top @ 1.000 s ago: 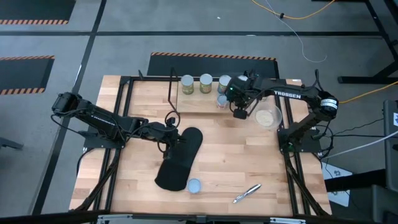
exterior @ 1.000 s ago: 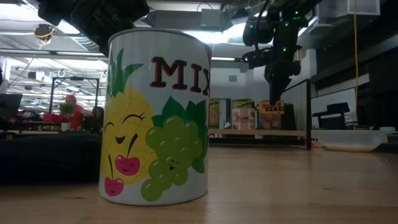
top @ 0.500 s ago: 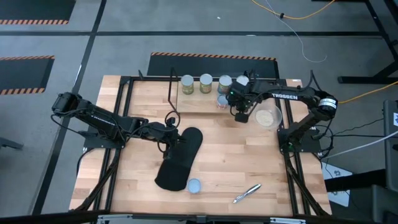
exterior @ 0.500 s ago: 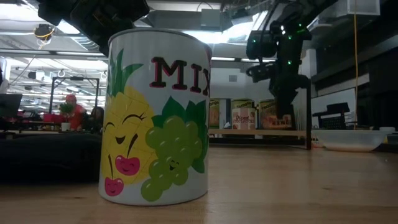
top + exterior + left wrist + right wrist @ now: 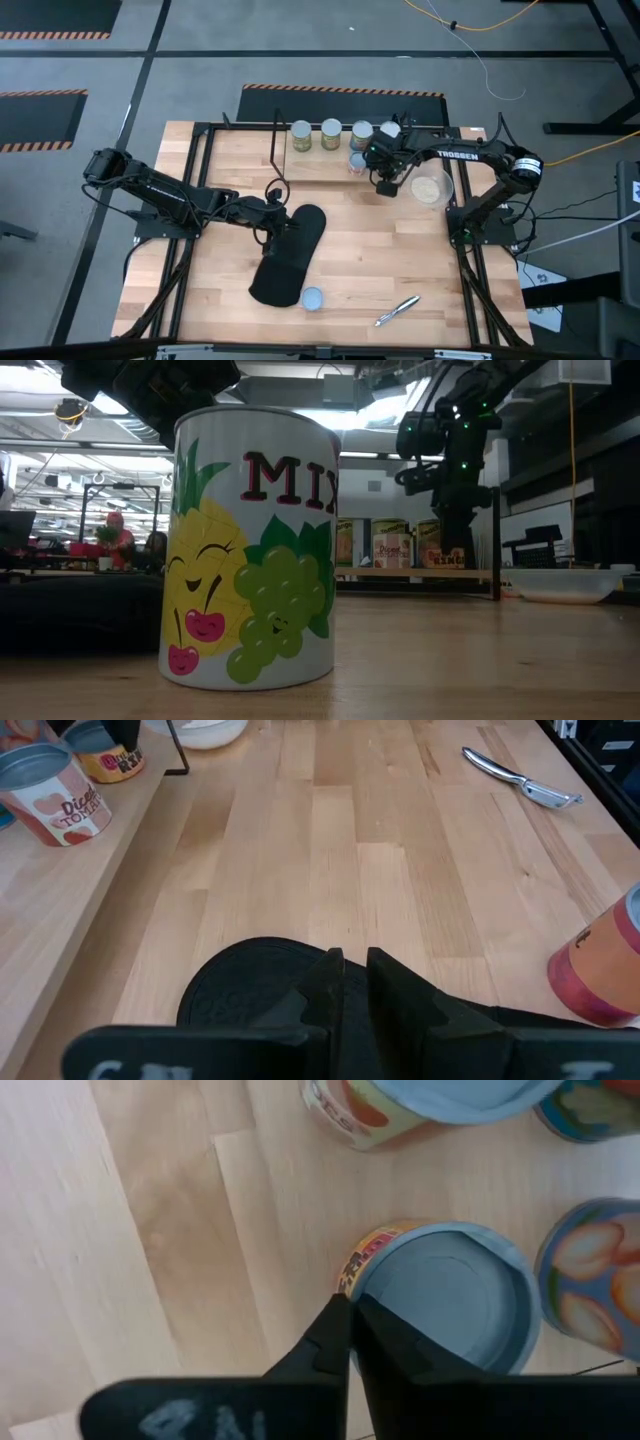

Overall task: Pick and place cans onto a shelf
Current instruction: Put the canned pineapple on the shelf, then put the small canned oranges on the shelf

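The shelf (image 5: 315,166) stands at the table's far middle, with several cans (image 5: 331,133) upright in a row along its back and one more (image 5: 357,162) nearer its front. My right gripper (image 5: 385,184) is shut and points down at the shelf's right front. Its tips (image 5: 350,1318) are at the rim of a can with a pale-blue top and an orange label (image 5: 450,1295), which stands upright on a wooden board. Another can (image 5: 312,298) stands near the table's near edge and fills the low view (image 5: 250,550). My left gripper (image 5: 277,228) is slightly open over a black oval pad (image 5: 290,258). My right gripper comes from above, its shut fingertips (image 5: 338,1342) right beside the near rim (image 5: 362,1280) of the pale-blue-topped can. I cannot tell whether they touch it. My left gripper's slightly open fingers (image 5: 335,982) are over the black pad's end (image 5: 250,990); I cannot tell whether they touch it.
A white bowl (image 5: 432,188) sits just right of my right gripper. A silvery pen-like item (image 5: 397,310) lies near the front edge. Other cans (image 5: 595,1285) crowd close around the right gripper. Bare wood lies between the pad and the bowl.
My right gripper has gone a little toward the table's right edge and down along the shelf's front. Its arm has cleared the rightmost can in the back row, which now shows from above. My left arm has kept still.
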Robot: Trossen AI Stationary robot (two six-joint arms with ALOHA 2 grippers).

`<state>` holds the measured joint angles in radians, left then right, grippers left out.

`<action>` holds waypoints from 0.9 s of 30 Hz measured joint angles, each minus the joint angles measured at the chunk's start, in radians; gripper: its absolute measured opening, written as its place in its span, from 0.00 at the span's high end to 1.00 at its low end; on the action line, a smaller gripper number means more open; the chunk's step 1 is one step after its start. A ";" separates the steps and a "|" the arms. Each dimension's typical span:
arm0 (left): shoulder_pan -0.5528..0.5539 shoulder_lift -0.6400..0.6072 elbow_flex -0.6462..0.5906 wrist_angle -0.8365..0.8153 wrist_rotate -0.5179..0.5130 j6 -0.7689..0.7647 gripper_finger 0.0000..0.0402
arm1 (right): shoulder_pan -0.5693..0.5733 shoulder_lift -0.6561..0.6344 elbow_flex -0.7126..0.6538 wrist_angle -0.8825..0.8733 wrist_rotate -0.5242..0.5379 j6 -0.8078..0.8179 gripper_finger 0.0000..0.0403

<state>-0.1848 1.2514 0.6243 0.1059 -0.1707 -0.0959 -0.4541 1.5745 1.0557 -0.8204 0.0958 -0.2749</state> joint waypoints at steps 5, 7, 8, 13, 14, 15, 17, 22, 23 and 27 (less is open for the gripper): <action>0.000 0.000 0.000 0.000 0.000 0.000 0.90 | -0.002 0.000 0.000 0.004 0.001 0.000 0.94; 0.000 0.000 0.000 0.000 0.000 0.000 0.90 | -0.002 0.000 0.000 0.004 0.001 0.000 0.93; 0.000 0.000 0.000 0.000 0.000 0.000 0.90 | -0.002 0.000 0.000 0.004 0.001 0.000 0.93; 0.000 0.000 0.000 0.000 0.000 -0.001 0.90 | -0.002 0.000 0.000 0.006 0.001 0.000 0.90; 0.000 0.000 0.000 0.000 0.000 -0.001 0.90 | -0.002 0.000 0.000 0.006 0.001 0.000 0.89; 0.000 0.000 0.000 0.000 0.000 -0.001 0.90 | -0.002 0.000 0.000 0.006 0.001 0.000 0.87; 0.000 0.000 0.000 0.000 0.000 -0.001 0.90 | -0.002 0.000 0.000 0.007 0.001 0.000 0.85; 0.000 0.000 0.000 0.000 0.000 -0.001 0.90 | -0.002 0.000 0.000 0.007 0.001 0.005 0.80; 0.000 0.000 0.000 0.000 0.000 -0.001 0.90 | -0.002 0.000 0.000 0.007 0.001 0.005 0.80; 0.000 0.000 0.000 0.000 0.000 -0.001 0.90 | -0.001 0.000 0.000 0.008 0.000 0.005 0.81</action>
<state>-0.1848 1.2514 0.6243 0.1059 -0.1707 -0.0967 -0.4553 1.5749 1.0557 -0.8127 0.0959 -0.2700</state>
